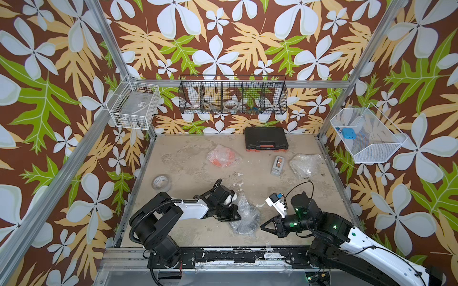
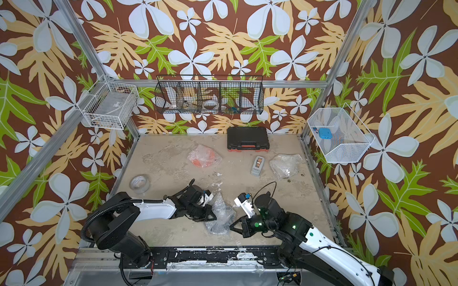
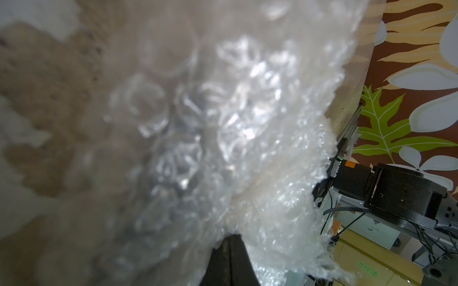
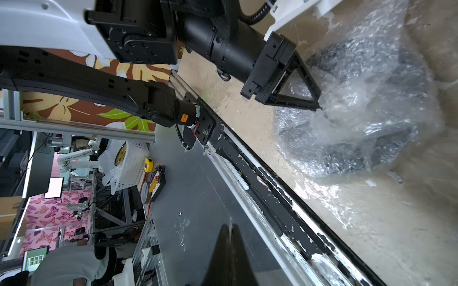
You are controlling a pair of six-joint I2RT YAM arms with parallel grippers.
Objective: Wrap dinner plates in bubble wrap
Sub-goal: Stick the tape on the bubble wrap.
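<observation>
**STEP IN HAND: CLOSING THE WRAP ON THE BLACK PLATE**

1. Tabletop (image 1: 188, 178): three bundles lie well apart. The task appears to be in its last stage.
2. Black plate (image 1: 244, 227): lies near the front edge, between the two arms, and shows dark through crumpled bubble wrap (image 1: 245, 208). The covering looks loose and uneven.
3. Orange plate (image 1: 218, 162): lies at the back centre, already wrapped. A whitish bundle (image 1: 305, 164) lies at the far right (its contents cannot be made out).
4. Left gripper (image 4: 318, 107): its jaws are closed, pinching a bunched fold of the wrap at the edge of the black plate.
5. Right gripper (image 1: 262, 226): its jaws are closed and hold nothing. The tip is held well above the table, off to the side of the bundle.
6. Next move, as judged: carry the pinched fold across the plate. The right gripper must open to take the opposite edge, or press the wrap down.
</observation>
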